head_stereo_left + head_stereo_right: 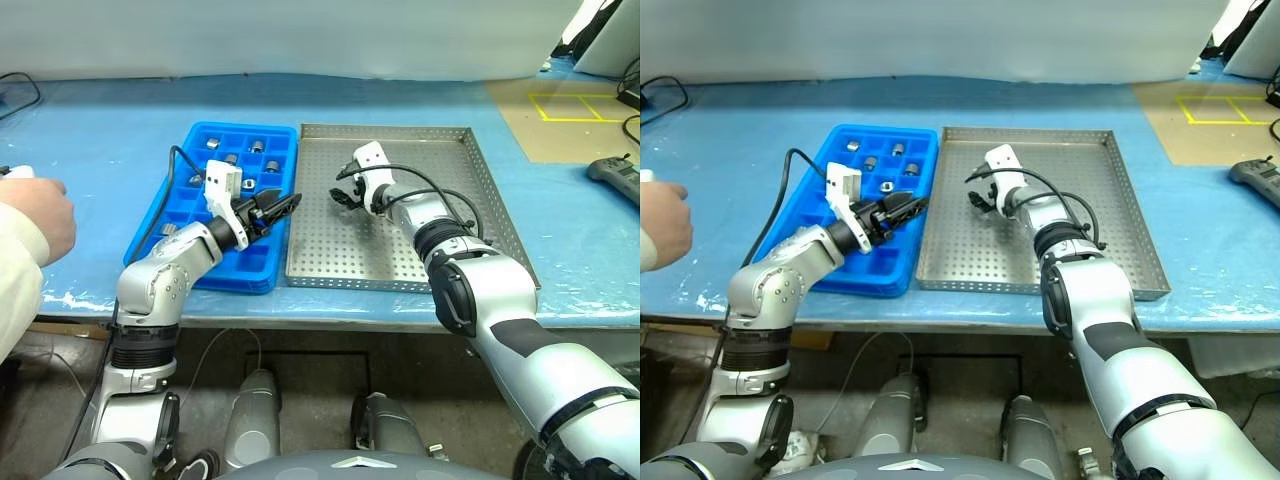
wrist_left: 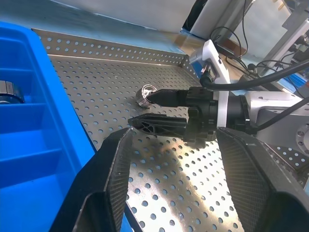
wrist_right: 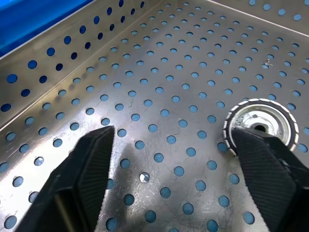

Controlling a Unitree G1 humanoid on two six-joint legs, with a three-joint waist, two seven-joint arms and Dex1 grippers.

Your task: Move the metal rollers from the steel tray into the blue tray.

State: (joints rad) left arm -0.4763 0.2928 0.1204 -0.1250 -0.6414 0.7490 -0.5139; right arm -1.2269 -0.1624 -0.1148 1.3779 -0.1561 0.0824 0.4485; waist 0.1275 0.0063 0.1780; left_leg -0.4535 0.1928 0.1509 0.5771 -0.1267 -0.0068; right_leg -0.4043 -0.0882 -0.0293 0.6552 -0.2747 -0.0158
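We found the right gripper low over the steel tray, its two black fingers apart and empty. One metal roller lay on the tray floor, touching the tip of one finger rather than sitting between the pair. The left gripper hovered above the near right edge of the blue tray, fingers apart and holding nothing. Several other rollers already sat in the far compartments of the blue tray.

Risks, as we judged them:
- With the roller off-centre, closing the fingers could push it aside. A cylinder on smooth metal would roll or skid away readily.
- A partial pinch on its rim could let it slip out during the lift and drop back, or fall outside the trays.
- The two grippers were near each other, so a careless transfer could bring them into contact.

Materials and shapes:
- The roller was short, shiny and cylindrical, with a ribbed outer rim and a central hole.
- The steel tray was grey, lightly scratched sheet metal, perforated in a regular grid, with a low raised rim.
- The blue tray was glossy moulded plastic divided into square compartments.
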